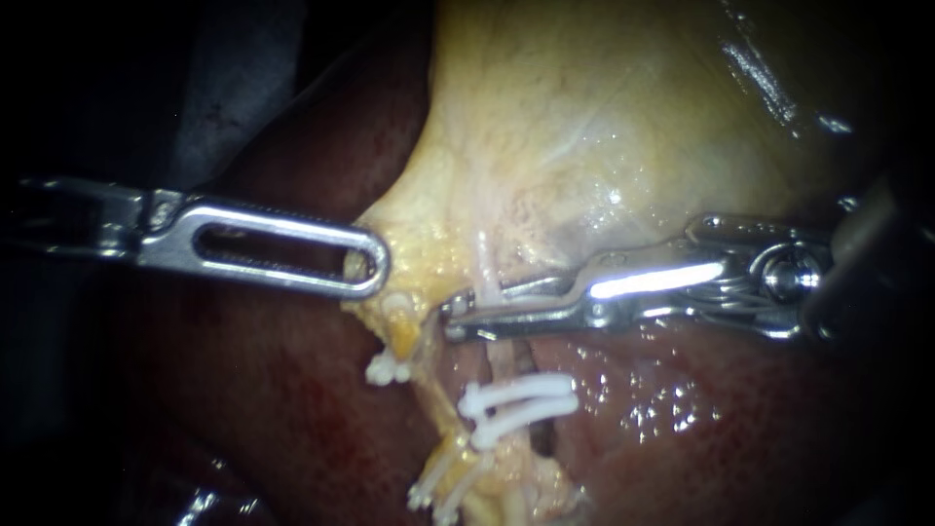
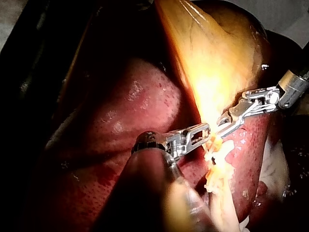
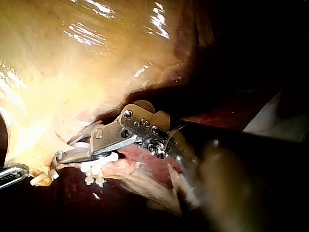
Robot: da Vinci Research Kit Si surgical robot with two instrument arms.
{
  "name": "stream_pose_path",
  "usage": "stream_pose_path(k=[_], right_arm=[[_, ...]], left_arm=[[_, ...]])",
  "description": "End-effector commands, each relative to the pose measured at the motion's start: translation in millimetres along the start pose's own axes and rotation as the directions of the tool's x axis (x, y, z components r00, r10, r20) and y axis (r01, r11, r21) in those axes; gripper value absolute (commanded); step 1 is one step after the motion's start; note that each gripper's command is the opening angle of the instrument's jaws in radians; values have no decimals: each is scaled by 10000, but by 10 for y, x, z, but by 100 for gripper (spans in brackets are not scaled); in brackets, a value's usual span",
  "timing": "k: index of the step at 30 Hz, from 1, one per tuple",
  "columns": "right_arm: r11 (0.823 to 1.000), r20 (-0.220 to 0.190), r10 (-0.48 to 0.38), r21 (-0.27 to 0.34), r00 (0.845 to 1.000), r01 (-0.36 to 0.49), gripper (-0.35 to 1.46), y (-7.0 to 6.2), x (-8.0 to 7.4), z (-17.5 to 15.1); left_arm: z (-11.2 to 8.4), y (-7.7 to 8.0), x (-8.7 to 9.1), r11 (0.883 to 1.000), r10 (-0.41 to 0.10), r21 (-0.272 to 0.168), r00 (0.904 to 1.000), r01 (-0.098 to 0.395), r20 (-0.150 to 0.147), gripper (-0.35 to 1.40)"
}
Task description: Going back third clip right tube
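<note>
Left instrument (image 1: pixel 375 273) comes in level over the dark red liver (image 1: pixel 243 390). Its slotted jaws are closed on the yellow fringe (image 1: pixel 394 302) at the gallbladder's (image 1: pixel 604 117) lower edge, and the fringe is drawn out toward the tip. The left wrist view agrees: the jaws (image 2: pixel 206 129) lie together with the tip in the yellow fringe (image 2: pixel 212 142).

Right instrument (image 1: pixel 458 319) comes in from the right, across the join of gallbladder and liver. A narrow gap shows between its jaws, so they are parted, not clamped. The right tube (image 1: pixel 484 263), pale and thin, runs down from the gallbladder and crosses between them. The right wrist view shows the same, with pale material lying in the gap at the tip (image 3: pixel 63 155).

Clips: two white clips (image 1: pixel 521 397) sit side by side on the right tube, just below the right instrument's jaws and apart from them. Can't tell whether a third clip sits at the jaws themselves, because the metal hides that spot. One more white clip (image 1: pixel 388 368) is on the yellow stump beside it, under the left instrument's tip. Further white clips (image 1: pixel 438 487) lie lower down.
</note>
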Motion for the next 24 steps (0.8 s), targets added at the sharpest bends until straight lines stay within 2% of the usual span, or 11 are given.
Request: stream_pose_path(k=[1,7,9,12,14,15,18,24], right_arm=[[10000,0,1,1,10000,-1,-32,0,0,0],[10000,3,-6,2,10000,6,-24,0,-1,1],[10000,1,46,0,10000,-46,-7,0,-2,1],[9984,23,-564,-26,9984,564,28,1,-4,5],[9884,56,-1514,-66,9885,1515,47,2,-5,11],[9855,61,-1693,-79,9856,1693,51,2,-5,14],[9681,63,-2503,-107,9682,2503,56,2,-3,21],[9442,97,-3289,-139,9443,3290,59,3,-2,24]], left_arm=[[0,0,0,10000,2,3,10000,-2,2,-35],[0,0,0,10000,2,3,10000,-2,2,-35],[0,0,0,10000,2,3,10000,-2,2,-35],[0,0,0,10000,2,3,10000,-2,2,-35],[0,0,0,10000,2,2,10000,-2,3,-35],[0,0,0,10000,3,2,10000,-3,3,-35],[0,0,0,10000,3,0,10000,-3,4,-35],[0,0,1,10000,4,-1,10000,-4,5,-35]])
